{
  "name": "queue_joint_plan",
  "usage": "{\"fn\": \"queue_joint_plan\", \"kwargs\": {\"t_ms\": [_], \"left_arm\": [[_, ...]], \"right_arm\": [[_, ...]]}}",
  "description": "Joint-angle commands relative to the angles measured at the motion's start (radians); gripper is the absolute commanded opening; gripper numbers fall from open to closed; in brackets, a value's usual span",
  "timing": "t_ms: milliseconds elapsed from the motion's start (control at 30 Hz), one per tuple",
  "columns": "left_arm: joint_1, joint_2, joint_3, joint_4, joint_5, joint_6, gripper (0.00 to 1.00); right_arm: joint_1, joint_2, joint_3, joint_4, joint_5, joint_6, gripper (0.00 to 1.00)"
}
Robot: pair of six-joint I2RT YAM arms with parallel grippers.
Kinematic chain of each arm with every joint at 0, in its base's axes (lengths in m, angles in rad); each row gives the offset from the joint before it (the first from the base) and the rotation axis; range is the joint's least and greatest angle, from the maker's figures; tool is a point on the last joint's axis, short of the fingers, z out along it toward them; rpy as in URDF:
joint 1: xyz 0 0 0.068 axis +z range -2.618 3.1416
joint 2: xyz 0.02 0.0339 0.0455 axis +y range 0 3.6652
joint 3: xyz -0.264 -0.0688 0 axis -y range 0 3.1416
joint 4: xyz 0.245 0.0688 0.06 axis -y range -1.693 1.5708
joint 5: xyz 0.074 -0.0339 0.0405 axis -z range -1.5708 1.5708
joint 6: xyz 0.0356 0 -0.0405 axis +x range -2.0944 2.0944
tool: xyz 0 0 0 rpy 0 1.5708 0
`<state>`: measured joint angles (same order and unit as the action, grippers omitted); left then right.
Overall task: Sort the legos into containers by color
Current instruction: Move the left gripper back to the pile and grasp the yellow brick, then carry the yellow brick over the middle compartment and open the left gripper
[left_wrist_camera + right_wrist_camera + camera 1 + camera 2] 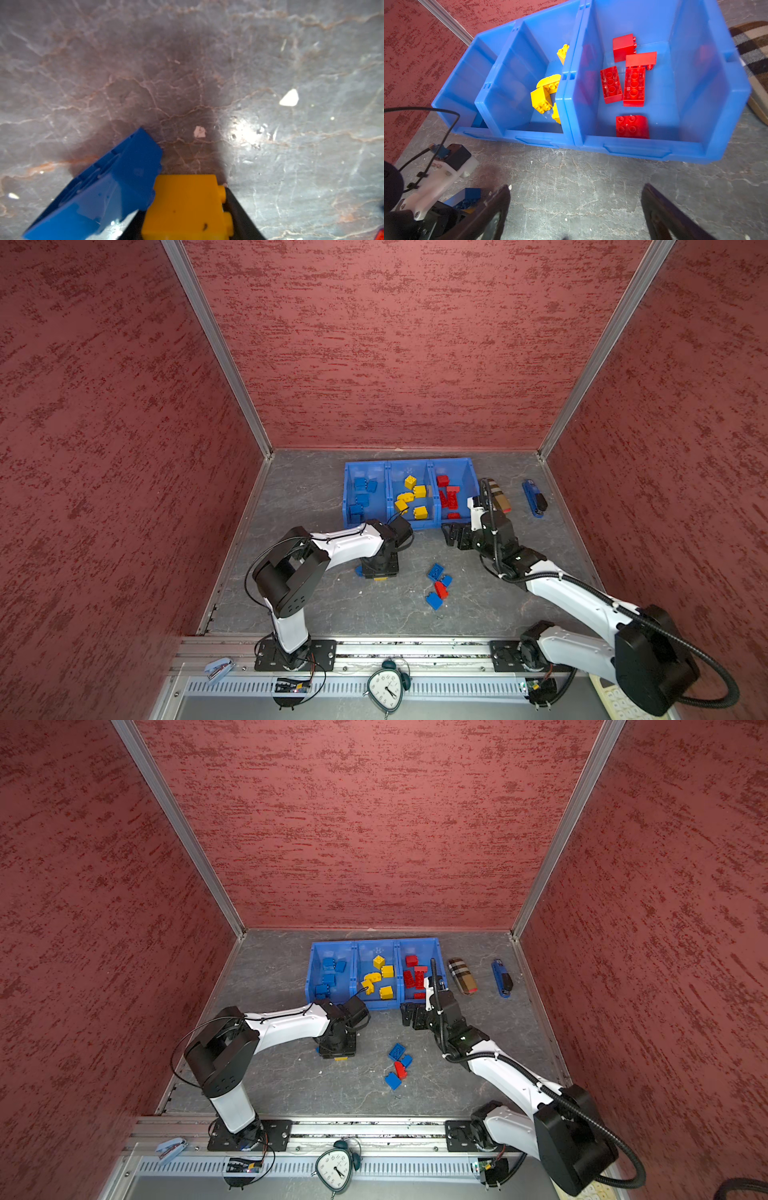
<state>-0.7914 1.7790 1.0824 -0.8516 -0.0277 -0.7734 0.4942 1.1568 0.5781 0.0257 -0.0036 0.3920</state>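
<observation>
Since the yellow brick (187,218) sits on the table (187,62) against a blue brick (108,187), your left gripper (184,204) pinches it alone, bound for the middle bin (512,83); your right gripper (575,212) waits spread, empty

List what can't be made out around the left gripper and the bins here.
- Left gripper: in both top views its own wrist covers the fingertips; the left wrist view's edge cuts off the yellow brick, so the grip is unclear.
- Blue brick: hides one finger in the left wrist view.
- Bin with the blue legos: in the right wrist view its walls hide most contents.
</observation>
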Motion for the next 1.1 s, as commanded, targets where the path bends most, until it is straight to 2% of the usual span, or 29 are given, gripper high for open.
{"fn": "queue_joint_plan", "kwargs": {"t_ms": [0,133,267,367,533,667,767,967,1067], "left_arm": [[-0.011,0.014,-0.036,0.032,-0.052,0.023,0.37],[-0.051,-0.042,-0.006,0.048,-0.092,0.071,0.29],[-0.085,-0.109,0.053,0.11,-0.097,0.181,0.28],[-0.076,-0.113,0.128,0.163,-0.115,0.259,0.28],[-0.01,0.018,0.333,0.203,-0.177,0.379,0.27],[0.046,0.131,0.487,0.251,-0.142,0.449,0.27],[0.087,0.259,0.639,0.202,-0.153,0.482,0.27],[0.109,0.437,0.858,0.15,-0.277,0.602,0.28],[0.116,0.497,0.932,0.164,-0.404,0.647,0.32]], "right_arm": [[0.003,0.011,0.015,0.031,0.017,-0.014,0.99],[0.003,0.005,0.018,0.035,0.025,-0.012,0.99],[0.003,-0.012,0.013,0.044,0.03,-0.007,0.99],[0.003,-0.02,0.008,0.055,0.033,-0.005,0.99],[0.003,-0.033,0.006,0.077,0.051,0.011,0.99],[0.004,-0.046,0.014,0.08,0.062,0.023,0.99],[0.002,-0.061,0.008,0.081,0.077,0.025,0.99],[0.003,-0.069,0.005,0.083,0.087,0.015,0.99],[0.002,-0.067,0.002,0.089,0.086,0.018,0.99]]}}
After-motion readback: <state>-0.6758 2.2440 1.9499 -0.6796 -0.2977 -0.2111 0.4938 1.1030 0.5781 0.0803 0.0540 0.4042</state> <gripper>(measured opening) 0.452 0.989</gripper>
